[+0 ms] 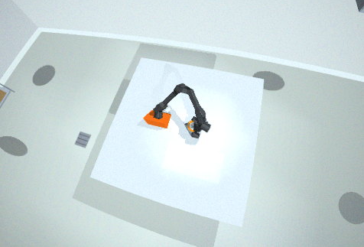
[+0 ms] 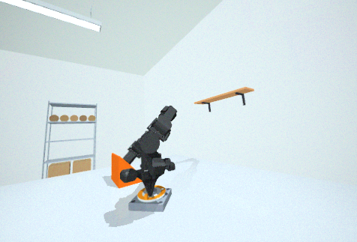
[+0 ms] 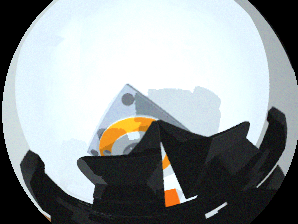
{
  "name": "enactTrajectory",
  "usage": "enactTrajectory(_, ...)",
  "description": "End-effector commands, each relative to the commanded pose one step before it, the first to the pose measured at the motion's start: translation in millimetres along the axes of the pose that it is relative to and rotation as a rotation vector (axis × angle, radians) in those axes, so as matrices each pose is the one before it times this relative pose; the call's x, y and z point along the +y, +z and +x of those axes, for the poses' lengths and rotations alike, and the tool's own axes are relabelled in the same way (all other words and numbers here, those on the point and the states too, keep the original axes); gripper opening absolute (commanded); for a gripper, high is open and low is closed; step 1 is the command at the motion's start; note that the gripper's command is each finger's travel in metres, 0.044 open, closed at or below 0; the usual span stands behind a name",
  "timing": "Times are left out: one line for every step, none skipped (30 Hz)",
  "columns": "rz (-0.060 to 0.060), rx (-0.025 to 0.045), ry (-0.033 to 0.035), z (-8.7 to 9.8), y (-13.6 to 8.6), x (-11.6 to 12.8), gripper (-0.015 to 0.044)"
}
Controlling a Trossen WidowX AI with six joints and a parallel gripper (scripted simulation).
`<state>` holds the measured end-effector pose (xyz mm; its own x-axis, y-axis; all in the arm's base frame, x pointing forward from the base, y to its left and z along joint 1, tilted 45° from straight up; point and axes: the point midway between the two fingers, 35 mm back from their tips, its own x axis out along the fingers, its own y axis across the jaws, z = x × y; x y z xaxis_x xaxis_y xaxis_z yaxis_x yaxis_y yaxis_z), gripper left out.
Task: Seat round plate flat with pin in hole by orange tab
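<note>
The round plate [image 1: 189, 126] [image 2: 162, 192] [image 3: 112, 135], with an orange ring and a paler middle, sits on the square grey base [image 2: 146, 207] [image 3: 114, 109]. In the exterior view it looks slightly tilted, with a pale rim above the base. My gripper [image 2: 151, 194] [image 3: 156, 124] is shut with nothing seen between its fingers. It points down, its tips over the plate's face, at or just above it; contact is not clear. The fingers hide part of the plate in the wrist view. I cannot make out the pin, the tab or its hole for certain.
An orange wedge-shaped block [image 1: 162, 121] [image 2: 118, 170] stands beside the arm's foot, to the left of the base in the top view. The arm arches from there over to the plate. The white table top [image 1: 130, 160] [image 2: 232, 213] lies around them.
</note>
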<state>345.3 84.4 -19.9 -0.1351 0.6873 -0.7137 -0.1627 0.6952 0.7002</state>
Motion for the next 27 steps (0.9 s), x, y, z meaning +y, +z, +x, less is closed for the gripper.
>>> enactTrajectory(0.0048, 0.00513, 0.00593, 2.95, -6.54, -6.85, 0.0)
enactTrajectory(0.0, 0.00003, -0.00006, 0.01, -1.02, -1.79, 0.0)
enactTrajectory(0.0, 0.00001, -0.00003, -0.02, -0.41, -1.01, 0.0)
enactTrajectory(0.0, 0.00002, -0.00003, 0.04, -0.52, -0.67, 0.0)
enactTrajectory(0.0, 0.00002, -0.00003, 0.09, -0.72, -0.65, 0.0)
enactTrajectory(0.0, 0.00003, -0.00003, -0.13, -0.75, -0.48, 0.0)
enactTrajectory(0.0, 0.00003, -0.00002, 0.03, -0.69, -0.35, 0.0)
enactTrajectory(0.0, 0.00002, -0.00001, 0.18, -0.65, -0.42, 0.0)
enactTrajectory(0.0, 0.00002, -0.00003, -0.07, -0.55, -0.48, 0.0)
enactTrajectory(0.0, 0.00002, -0.00002, -0.06, -0.47, -0.36, 0.0)
enactTrajectory(0.0, 0.00001, 0.0, 0.17, -0.23, -0.23, 0.0)
enactTrajectory(0.0, 0.00001, -0.00002, -0.03, -0.22, -0.34, 0.0)
enactTrajectory(0.0, 0.00001, -0.00001, 0.13, -0.23, -0.24, 0.0)
enactTrajectory(0.0, 0.00001, -0.00002, -0.05, -0.35, -0.28, 0.0)
enactTrajectory(0.0, 0.00001, -0.00002, -0.14, -0.22, -0.27, 0.0)
enactTrajectory(0.0, 0.00001, -0.00002, -0.1, -0.23, -0.29, 0.0)
enactTrajectory(0.0, 0.00001, 0.0, 0.05, -0.28, -0.12, 0.0)
enactTrajectory(0.0, 0.00001, -0.00001, 0.0, -0.33, -0.1, 0.0)
enactTrajectory(0.0, 0.00002, -0.00002, -0.05, -0.47, -0.33, 0.0)
enactTrajectory(0.0, 0.00001, -0.00002, 0.0, -0.3, -0.34, 0.0)
enactTrajectory(0.0, 0.00001, -0.00002, -0.02, -0.23, -0.26, 0.0)
enactTrajectory(0.0, 0.00001, 0.0, 0.08, -0.23, -0.14, 0.0)
enactTrajectory(0.0, 0.00001, -0.00001, -0.01, -0.35, -0.13, 0.0)
enactTrajectory(0.0, 0.00002, -0.00001, 0.03, -0.5, -0.26, 0.0)
enactTrajectory(0.0, 0.00002, -0.00002, -0.02, -0.45, -0.27, 0.0)
enactTrajectory(0.0, 0.00002, -0.00002, -0.03, -0.49, -0.37, 0.0)
enactTrajectory(0.0, 0.00001, -0.00002, -0.02, -0.34, -0.28, 0.0)
